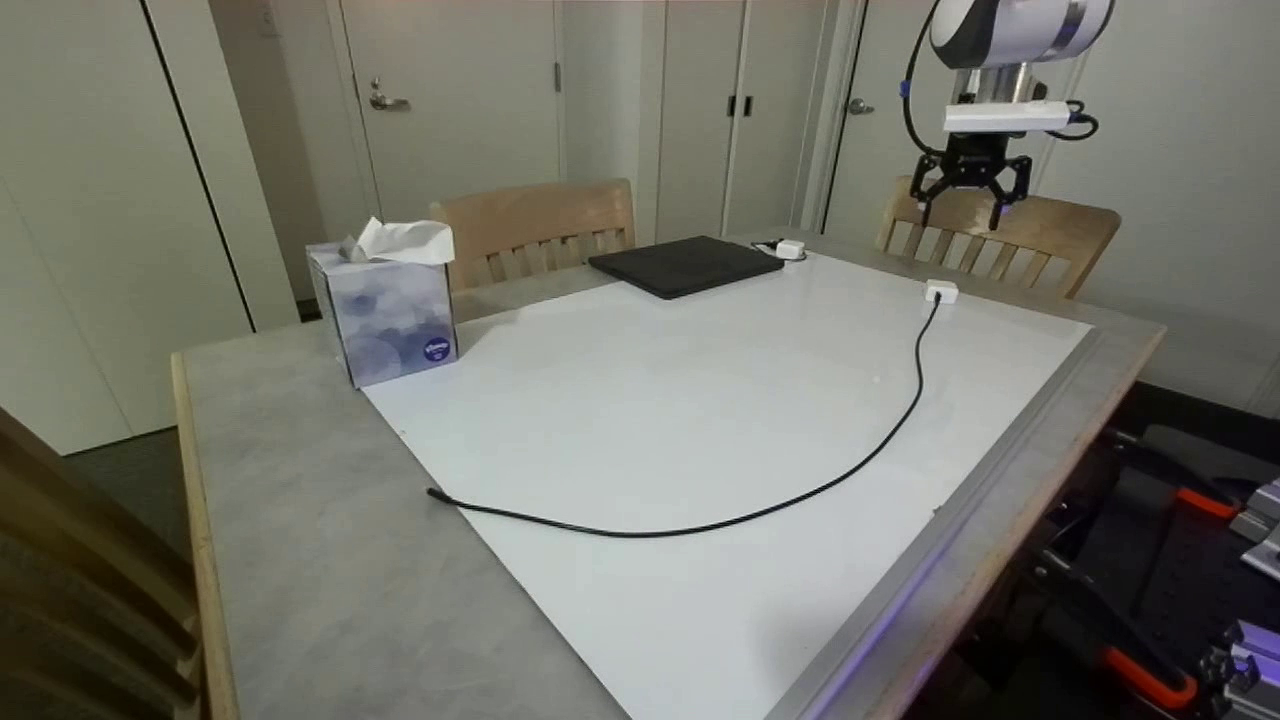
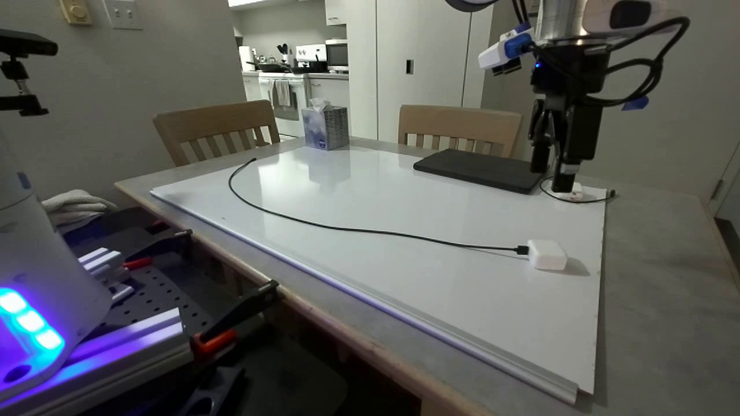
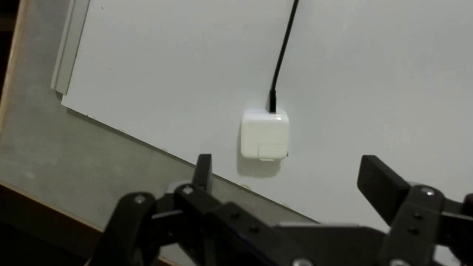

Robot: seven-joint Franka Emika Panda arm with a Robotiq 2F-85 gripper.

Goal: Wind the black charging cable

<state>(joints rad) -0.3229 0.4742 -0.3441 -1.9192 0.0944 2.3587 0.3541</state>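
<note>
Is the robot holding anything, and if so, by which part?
Nothing is held: the jaws stand open and empty; the black charging cable and white plug lie below, clear of them.

Wooden chairs (image 1: pixel 540 210) stand at a grey table (image 1: pixel 280 480) near pale doors (image 1: pixel 460 150)

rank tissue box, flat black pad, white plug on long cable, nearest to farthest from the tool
In an exterior view, from the tool:
1. White plug on the long cable: below the tool.
2. Flat black pad: picture-left of the plug.
3. Tissue box: farther picture-left, past the pad.
</note>
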